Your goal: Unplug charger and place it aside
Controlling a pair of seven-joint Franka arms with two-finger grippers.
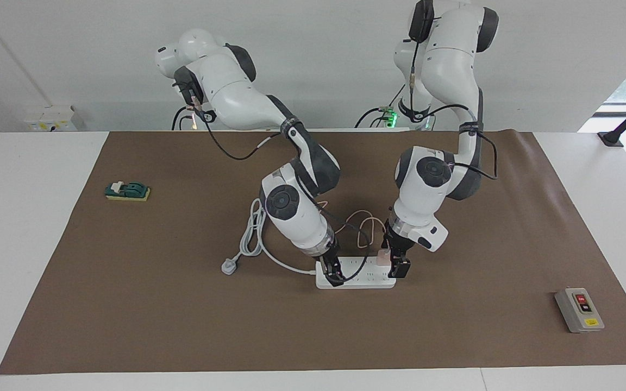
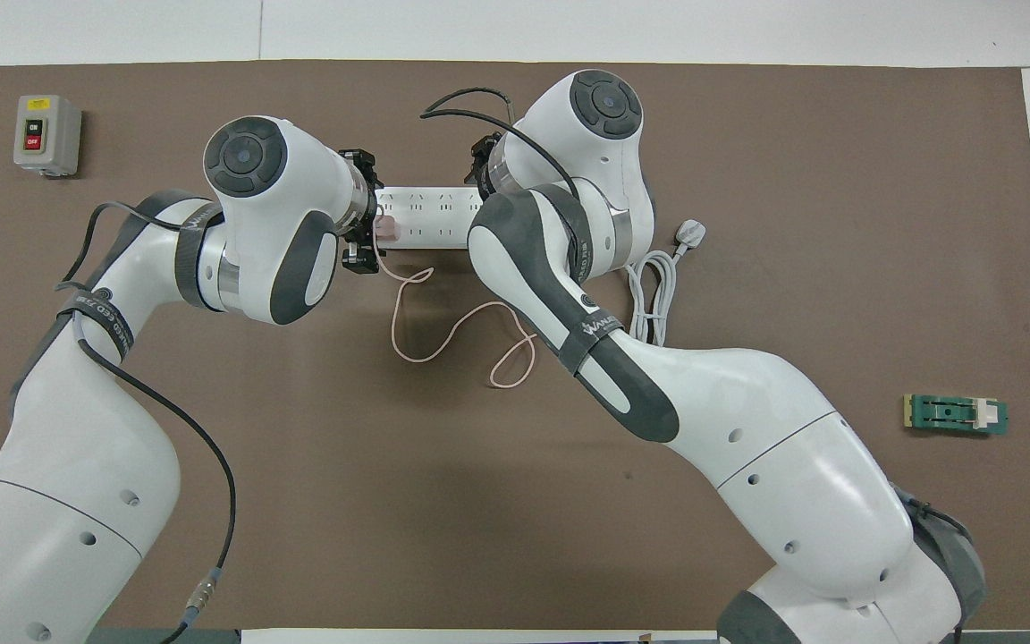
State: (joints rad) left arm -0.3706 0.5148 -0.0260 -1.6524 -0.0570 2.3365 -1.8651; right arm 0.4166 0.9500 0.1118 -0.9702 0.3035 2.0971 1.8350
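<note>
The pale-pink charger (image 1: 382, 257) sits plugged into the white power strip (image 1: 356, 277), at the strip's end toward the left arm. It also shows in the overhead view (image 2: 386, 229) on the strip (image 2: 426, 219). Its thin pink cable (image 1: 363, 224) loops on the mat nearer to the robots (image 2: 443, 338). My left gripper (image 1: 393, 258) (image 2: 363, 215) is open and low over that end, with a finger on each side of the charger. My right gripper (image 1: 333, 273) (image 2: 482, 170) is down on the strip's other end.
The strip's thick white cord (image 1: 249, 239) and its plug (image 1: 229, 267) lie toward the right arm's end. A grey box with red and black buttons (image 1: 579, 309) sits toward the left arm's end. A green block on a yellow pad (image 1: 127, 190) lies toward the right arm's end.
</note>
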